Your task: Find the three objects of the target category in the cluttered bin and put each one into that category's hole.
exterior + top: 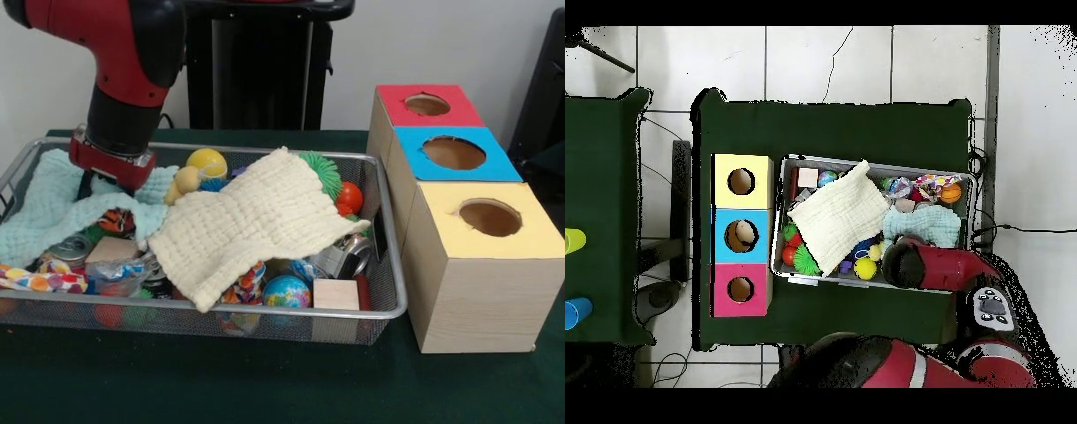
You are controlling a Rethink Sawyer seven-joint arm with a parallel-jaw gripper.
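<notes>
A wire mesh bin (388, 265) sits on the dark green table (265, 380), crammed with small things. A cream waffle cloth (256, 221) lies draped across its middle, and a pale mint cloth (53, 208) covers the side under the arm. Showing round the cloths are a yellow ball (207, 162), a green spiky ball (325, 172), an orange ball (350, 197), a globe-printed ball (286, 291), a plain wooden block (335, 294) and a metal can (353, 256).

Beside the bin stand three wooden boxes in a row, each with a round hole in its top: a red box (426, 106), a blue box (453, 153) and a yellow box (488, 218). In the overhead view something pale lies inside the blue box's hole.

The gripper (113, 168) hangs low over the bin's end farthest from the boxes, at the mint cloth, with the yellow ball just beside it. Its fingers are partly hidden behind the wrist and cloth, but it is wide open; I cannot tell whether it holds anything.
</notes>
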